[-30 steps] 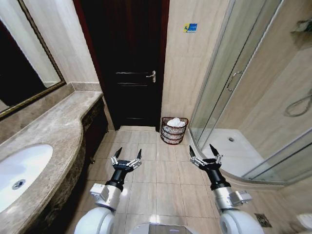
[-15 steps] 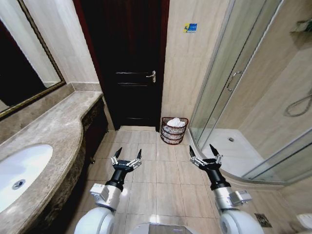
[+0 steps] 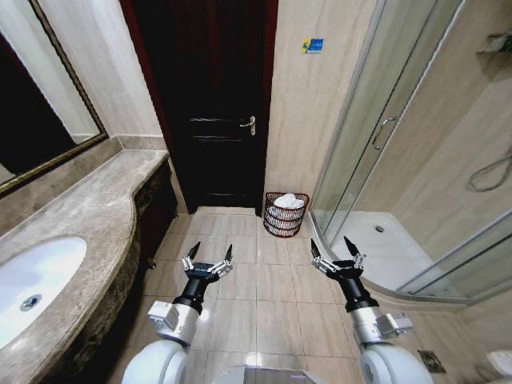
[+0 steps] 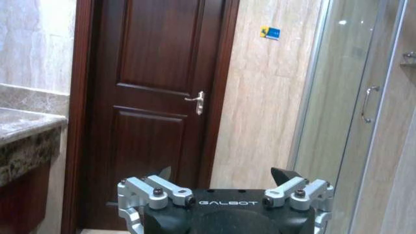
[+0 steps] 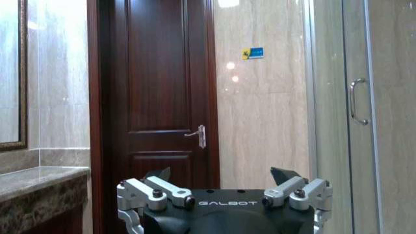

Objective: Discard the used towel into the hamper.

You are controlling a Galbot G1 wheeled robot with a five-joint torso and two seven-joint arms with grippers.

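A small round dark reddish-brown openwork hamper (image 3: 286,216) stands on the floor against the far wall, between the door and the shower. A white towel (image 3: 290,202) lies bunched in its top. My left gripper (image 3: 210,256) is open with nothing in it, held high over the floor tiles well short of the hamper. To its right, at the same height, my right gripper (image 3: 334,246) is also open and holds nothing. Both wrist views look over spread fingers (image 4: 162,173) (image 5: 284,174) toward the door.
A dark wooden door (image 3: 216,104) with a lever handle (image 3: 250,123) is shut ahead. A stone vanity counter (image 3: 88,224) with a white sink (image 3: 32,276) runs along the left. A glass shower enclosure (image 3: 400,160) curves on the right. Tiled floor (image 3: 264,280) lies between.
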